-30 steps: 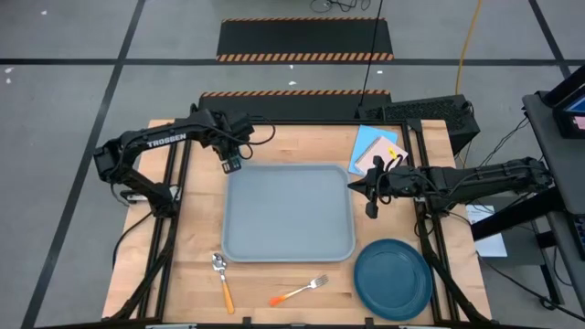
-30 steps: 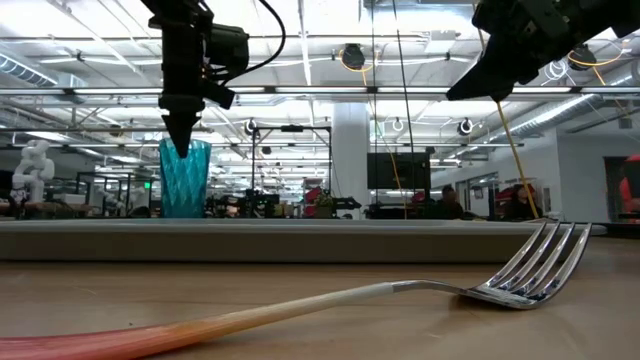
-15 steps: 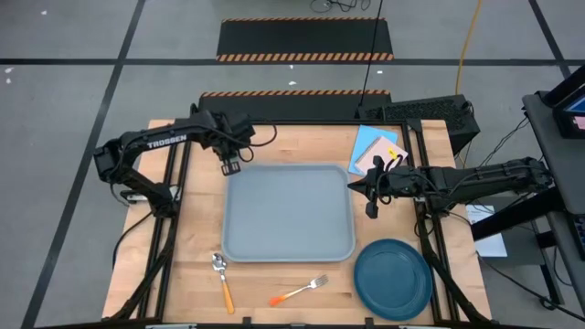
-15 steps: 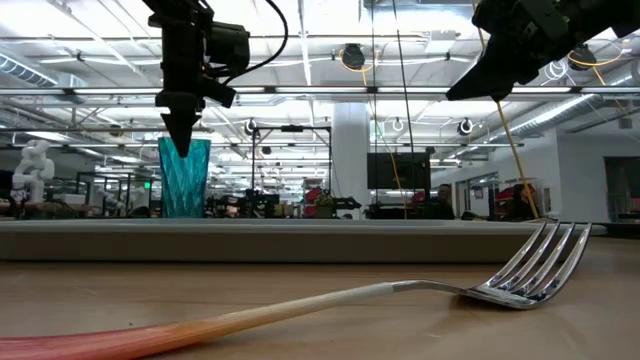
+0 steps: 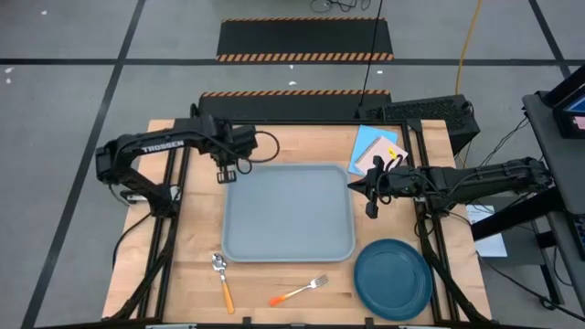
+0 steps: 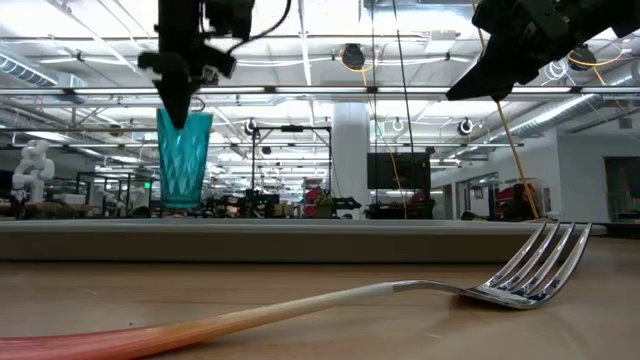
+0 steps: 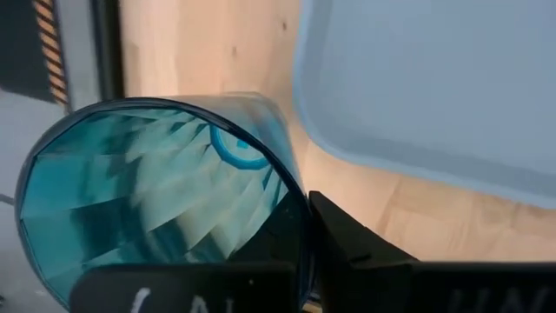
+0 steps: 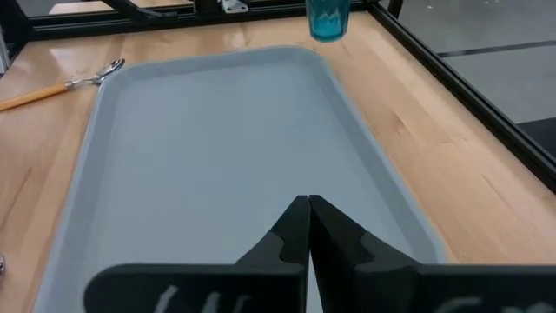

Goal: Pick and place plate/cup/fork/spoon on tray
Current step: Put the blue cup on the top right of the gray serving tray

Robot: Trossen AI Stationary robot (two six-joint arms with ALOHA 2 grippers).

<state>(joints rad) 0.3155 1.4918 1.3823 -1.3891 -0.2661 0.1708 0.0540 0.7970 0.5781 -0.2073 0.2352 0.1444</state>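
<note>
Left gripper (image 5: 225, 170) pinches the faceted translucent cup (image 6: 184, 157) beside the smooth tray (image 5: 288, 212).

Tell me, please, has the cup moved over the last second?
Yes. In the low view the cup has risen: its base now sits clear above the tray rim it stood level with before, held by the left claw.

In the high view the cup (image 5: 225, 171) is almost wholly hidden under the left gripper (image 5: 227, 170). The left wrist view cuts off the cup's lower rim and all but one corner of the tray (image 7: 434, 78). In the low view the fork (image 6: 300, 300) runs off the picture's edge, its handle blurred, and the tray's floor hides behind its rim (image 6: 320, 240)
</note>
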